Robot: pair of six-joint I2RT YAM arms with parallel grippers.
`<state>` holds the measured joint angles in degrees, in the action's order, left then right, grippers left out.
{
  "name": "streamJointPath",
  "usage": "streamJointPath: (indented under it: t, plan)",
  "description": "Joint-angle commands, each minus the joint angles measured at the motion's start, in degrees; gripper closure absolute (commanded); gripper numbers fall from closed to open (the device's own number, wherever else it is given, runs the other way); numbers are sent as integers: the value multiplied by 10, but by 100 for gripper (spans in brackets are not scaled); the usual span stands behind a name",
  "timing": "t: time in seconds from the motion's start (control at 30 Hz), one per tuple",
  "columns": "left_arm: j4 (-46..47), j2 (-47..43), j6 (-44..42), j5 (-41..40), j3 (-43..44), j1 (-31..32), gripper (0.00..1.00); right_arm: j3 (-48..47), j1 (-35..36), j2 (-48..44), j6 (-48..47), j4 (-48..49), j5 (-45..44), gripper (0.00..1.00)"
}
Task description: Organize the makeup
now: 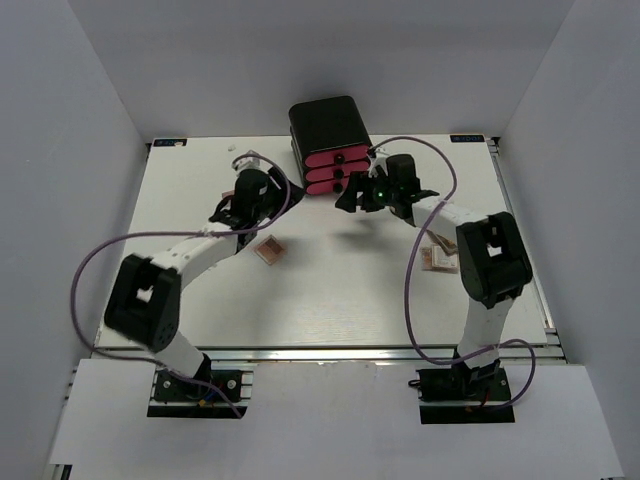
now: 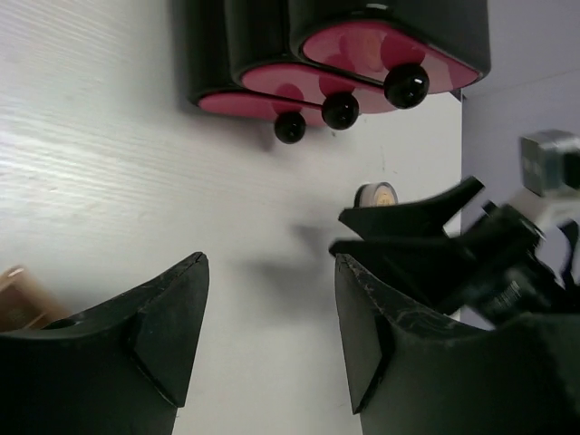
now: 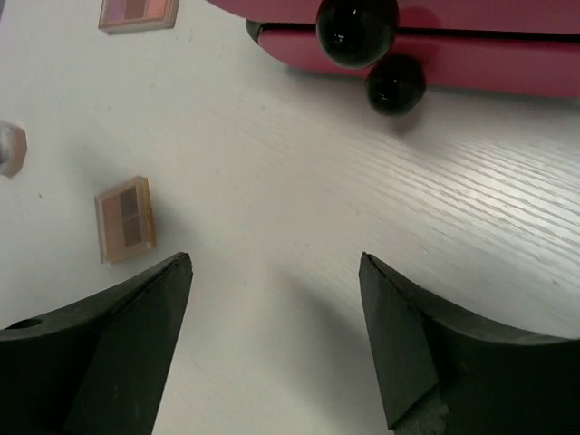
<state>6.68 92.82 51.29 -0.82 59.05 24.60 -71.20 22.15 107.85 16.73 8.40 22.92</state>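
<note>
My left gripper (image 1: 270, 195) (image 2: 269, 263) is open and empty above bare table, facing the box. My right gripper (image 1: 352, 200) (image 3: 274, 258) is open and empty just in front of the drawers. A small square pink-tan palette (image 1: 270, 250) lies by the left arm. Flat tan palettes (image 1: 440, 258) lie beside the right arm. The right wrist view shows a tan palette (image 3: 125, 217) left of my fingers and a pink palette (image 3: 136, 11) farther off. A round gold compact (image 2: 376, 195) shows behind the right gripper's fingers (image 2: 408, 217). No sticks are in view.
A black box with three pink drawers (image 1: 325, 150) (image 2: 362, 36) (image 3: 507, 63) stands at the table's back middle, drawers shut, with black knobs (image 2: 340, 111) (image 3: 356, 32). White walls enclose the table. A tan corner (image 2: 18, 299) shows at the left wrist view's edge.
</note>
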Motion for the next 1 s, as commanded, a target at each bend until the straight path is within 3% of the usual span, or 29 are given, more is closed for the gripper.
streamJointPath:
  t: [0.0, 0.3, 0.63, 0.83, 0.97]
  plan:
    - [-108, -132, -79, -100, -41, 2, 32, -58, 11, 26, 89, 92, -17, 22]
    - [-184, -301, -39, -164, -159, 1, 31, -131, 21, 110, 105, 122, -126, 27]
    - [-255, -404, -17, -204, -192, 2, 30, -204, 23, 170, 94, 113, -176, 31]
    - [-278, -424, -10, -210, -199, 2, 30, -216, 23, 183, 90, 123, -189, 44]
    - [-279, -424, -8, -208, -212, 1, 30, -190, 22, 166, 76, 132, -180, 64]
